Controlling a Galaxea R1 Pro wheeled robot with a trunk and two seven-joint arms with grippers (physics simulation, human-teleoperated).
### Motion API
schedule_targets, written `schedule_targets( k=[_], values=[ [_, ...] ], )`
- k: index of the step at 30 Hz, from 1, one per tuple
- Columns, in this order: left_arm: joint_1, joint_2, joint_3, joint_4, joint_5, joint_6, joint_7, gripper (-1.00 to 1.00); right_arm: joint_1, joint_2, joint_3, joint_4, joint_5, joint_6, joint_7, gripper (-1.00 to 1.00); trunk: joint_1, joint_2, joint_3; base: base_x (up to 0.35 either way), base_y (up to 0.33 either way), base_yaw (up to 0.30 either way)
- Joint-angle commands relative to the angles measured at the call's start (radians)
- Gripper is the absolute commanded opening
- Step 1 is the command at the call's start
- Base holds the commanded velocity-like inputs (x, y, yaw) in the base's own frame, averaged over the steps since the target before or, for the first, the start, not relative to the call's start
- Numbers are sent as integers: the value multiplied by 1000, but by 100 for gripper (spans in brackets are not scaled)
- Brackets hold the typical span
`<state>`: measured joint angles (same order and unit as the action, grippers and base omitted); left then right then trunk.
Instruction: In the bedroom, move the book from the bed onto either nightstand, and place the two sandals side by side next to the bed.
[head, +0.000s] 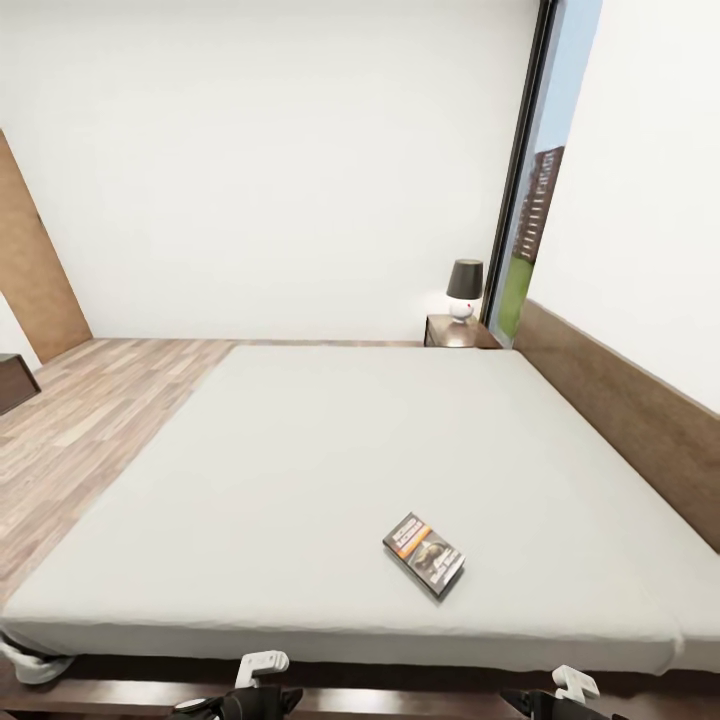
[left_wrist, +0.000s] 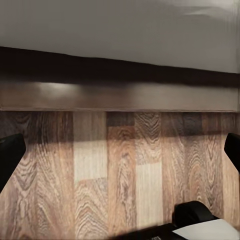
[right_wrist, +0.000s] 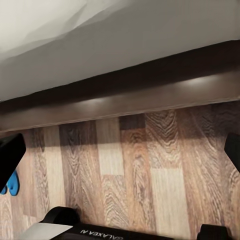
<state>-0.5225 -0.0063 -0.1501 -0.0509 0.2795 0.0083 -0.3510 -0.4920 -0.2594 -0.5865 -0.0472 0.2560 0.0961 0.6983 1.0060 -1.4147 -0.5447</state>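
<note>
The book (head: 424, 554) lies flat on the bed (head: 330, 480), on the grey mattress near the side edge closest to the robot and toward the headboard (head: 640, 420) side. Its dark cover faces up, with an orange stripe and a yellowish picture visible; the lettering is too small to read. The book sits at an angle to the mattress edge and touches nothing else.

The nightstand (head: 458, 333) stands at the far corner of the bed, against the headboard end and just beside the tall dark-framed window (head: 530, 200). A lamp (head: 464, 288) with a dark shade and white base stands on its top.

Wood-plank floor (head: 90, 430) runs along the side of the bed opposite the headboard. A dark piece of furniture (head: 15, 380) shows at the edge of that floor, well apart from the bed.

The left gripper (left_wrist: 120, 150) points at the floor in front of the dark bed frame (left_wrist: 120, 95). Its fingertips (left_wrist: 10, 155) sit at opposite edges of the left wrist view, set wide apart, with nothing between them.

The right gripper (right_wrist: 120, 150) also points at the floor below the bed frame. Its fingertips (right_wrist: 10, 155) are likewise spread wide and hold nothing. A blue sandal (right_wrist: 11, 184) lies on the floor near the bed frame, partly hidden behind one fingertip; whether both sandals are present there cannot be determined.
</note>
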Motion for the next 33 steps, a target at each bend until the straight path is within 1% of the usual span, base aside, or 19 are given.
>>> schedule_targets(
  k=[1, 33],
  values=[
    [-1, 0, -8, 0, 10, 1, -2, 100, 0, 0, -9, -2, 6, 9, 4, 100, -4, 7, 2, 0, 0, 0],
    [-1, 0, -8, 0, 10, 1, -2, 100, 0, 0, -8, -2, 6, 9, 4, 100, -127, 231, 103, 0, 0, 0]
  ],
)
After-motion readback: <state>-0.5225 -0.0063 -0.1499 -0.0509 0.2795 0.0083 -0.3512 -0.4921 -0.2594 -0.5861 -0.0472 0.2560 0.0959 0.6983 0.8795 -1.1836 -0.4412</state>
